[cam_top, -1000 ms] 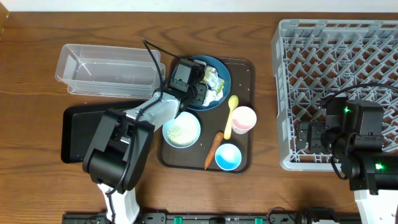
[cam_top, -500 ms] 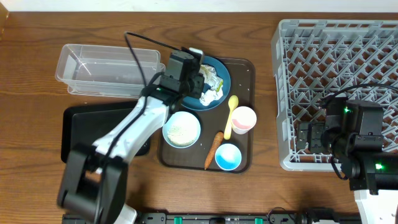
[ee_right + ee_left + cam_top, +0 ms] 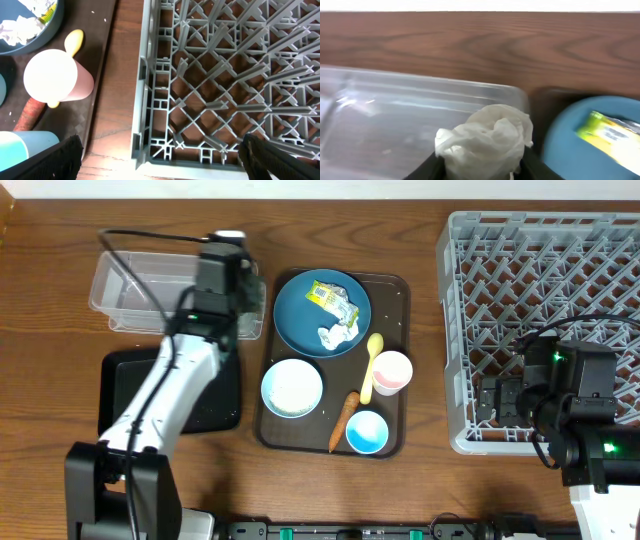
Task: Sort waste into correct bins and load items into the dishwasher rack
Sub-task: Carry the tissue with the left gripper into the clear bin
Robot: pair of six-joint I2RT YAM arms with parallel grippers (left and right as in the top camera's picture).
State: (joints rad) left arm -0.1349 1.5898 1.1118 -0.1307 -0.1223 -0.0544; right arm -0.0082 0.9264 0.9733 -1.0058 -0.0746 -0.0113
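My left gripper [image 3: 482, 167] has a crumpled white tissue [image 3: 487, 135] and holds it over the right end of the clear tub [image 3: 395, 115]. In the overhead view it [image 3: 247, 310] is over the right end of the clear tub [image 3: 150, 290]. The plate holds a yellow-green wrapper [image 3: 330, 297] and another tissue [image 3: 335, 335]. A white bowl [image 3: 292, 388] with rice, a carrot [image 3: 343, 420], a yellow spoon [image 3: 371, 365], a pink-inside cup [image 3: 391, 372] and a light-blue cup [image 3: 367, 431] sit on the tray. My right gripper [image 3: 160, 160] is open over the grey rack's [image 3: 225, 75] front-left corner.
The dark brown tray [image 3: 397, 290] lies mid-table. The black bin [image 3: 125, 395] lies in front of the clear tub, under my left arm. The grey rack [image 3: 540, 280] fills the right side. Bare wood lies between tray and rack.
My left gripper has lifted the tissue off the blue plate and moved left to the right end of the clear tub. The right arm has not moved.
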